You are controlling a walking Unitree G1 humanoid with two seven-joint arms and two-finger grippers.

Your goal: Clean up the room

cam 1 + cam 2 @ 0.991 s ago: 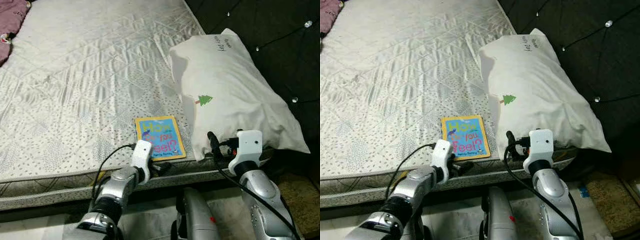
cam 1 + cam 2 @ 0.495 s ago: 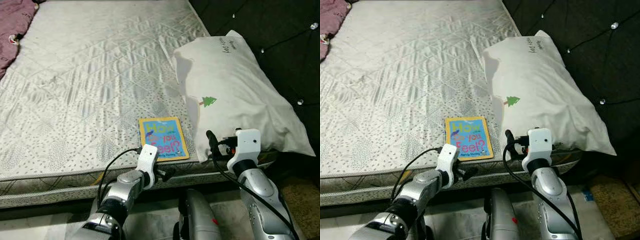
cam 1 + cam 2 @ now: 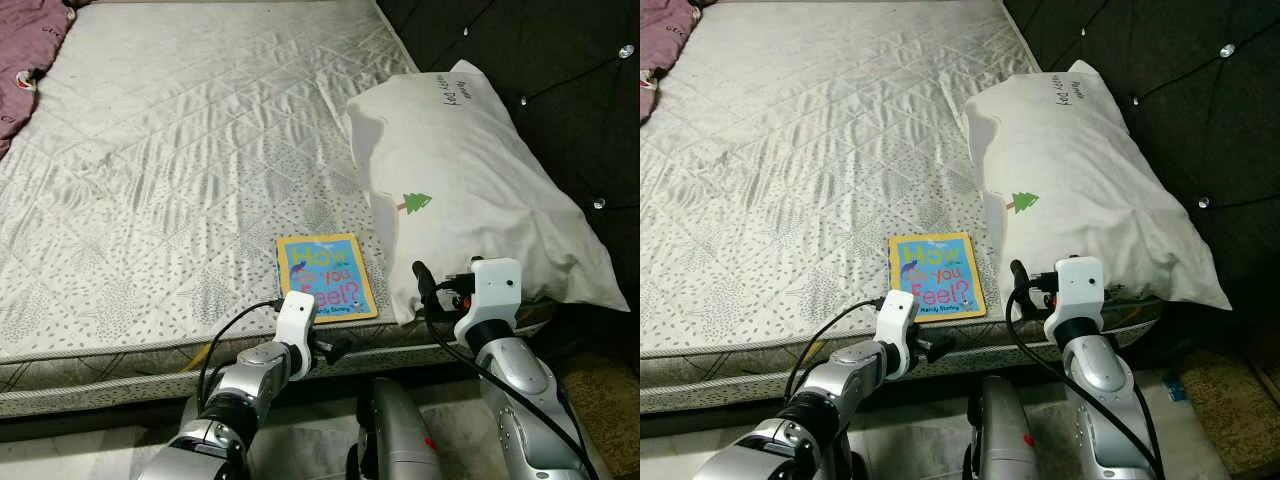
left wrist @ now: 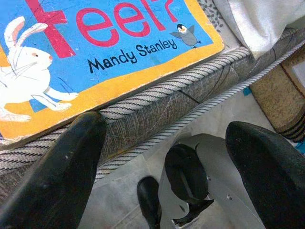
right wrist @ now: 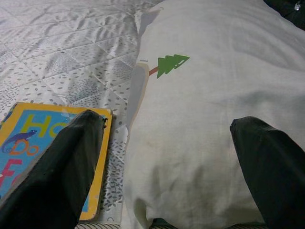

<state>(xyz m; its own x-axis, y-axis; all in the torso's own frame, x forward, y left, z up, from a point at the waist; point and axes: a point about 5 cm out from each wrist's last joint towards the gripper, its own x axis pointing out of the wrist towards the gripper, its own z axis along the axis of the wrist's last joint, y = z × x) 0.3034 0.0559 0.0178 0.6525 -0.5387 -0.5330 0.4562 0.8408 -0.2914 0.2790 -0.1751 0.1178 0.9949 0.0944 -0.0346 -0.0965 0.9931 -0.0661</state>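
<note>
A children's book (image 3: pixel 323 277) lay flat near the mattress (image 3: pixel 180 150) front edge, just at nine o'clock of the white pillow (image 3: pixel 470 190). The left gripper (image 4: pixel 162 157) hung spread wide at the book's six o'clock; the right gripper (image 5: pixel 162 157) gaped before the pillow

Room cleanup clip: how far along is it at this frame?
Early. Nothing looks put away: the book lies at the mattress edge beside the pillow, and purple fabric sits at the far corner. In hand: the left pincer, open, is just below the book at the edge; the right pincer, open, faces the pillow. Everything remains.
</note>
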